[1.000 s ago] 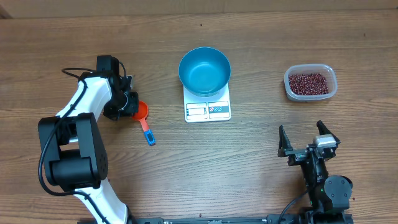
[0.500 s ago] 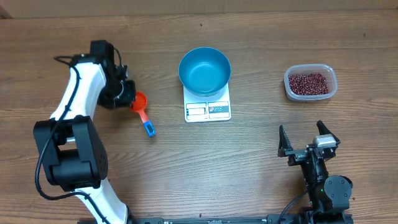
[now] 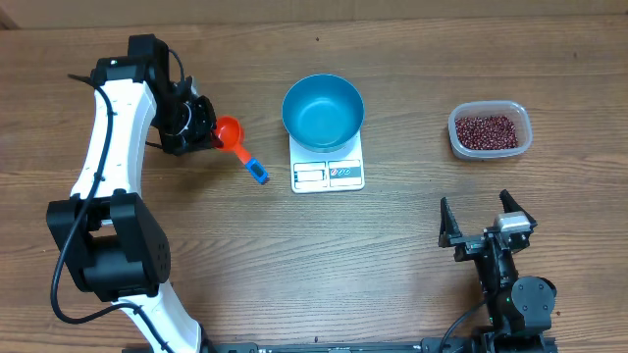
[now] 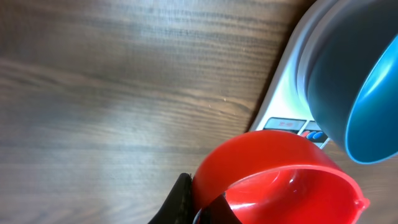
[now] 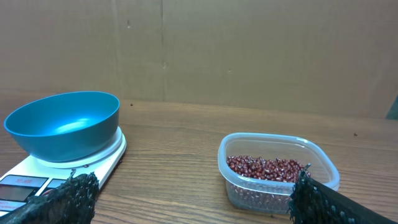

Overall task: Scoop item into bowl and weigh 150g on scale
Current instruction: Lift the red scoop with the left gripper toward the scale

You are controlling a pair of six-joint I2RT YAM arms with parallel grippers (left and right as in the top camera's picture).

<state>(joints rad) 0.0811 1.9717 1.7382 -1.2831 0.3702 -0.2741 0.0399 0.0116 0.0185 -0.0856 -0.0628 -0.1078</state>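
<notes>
1. Mostly hidden in its own wrist view, the left pincer (image 3: 203, 130) is clamped on the red scoop (image 3: 229, 131). Only two dark fingertips show at the bottom edge, and the scoop's handle is cut off there.
2. The bowl (image 3: 323, 110) sits on the scale (image 3: 329, 175) and covers its rear part. The print on the panel is too small to read.
3. The beans (image 3: 485, 130) lie in the clear tub (image 3: 522, 147), well to the right of the bowl.
4. The right pincer (image 3: 478, 218) has its jaws apart and holds nothing, over the worktop (image 3: 392, 275).

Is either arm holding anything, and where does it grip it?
The left gripper holds the red scoop, pinching the wall of its cup, not the handle. The right gripper is open and empty.
</notes>
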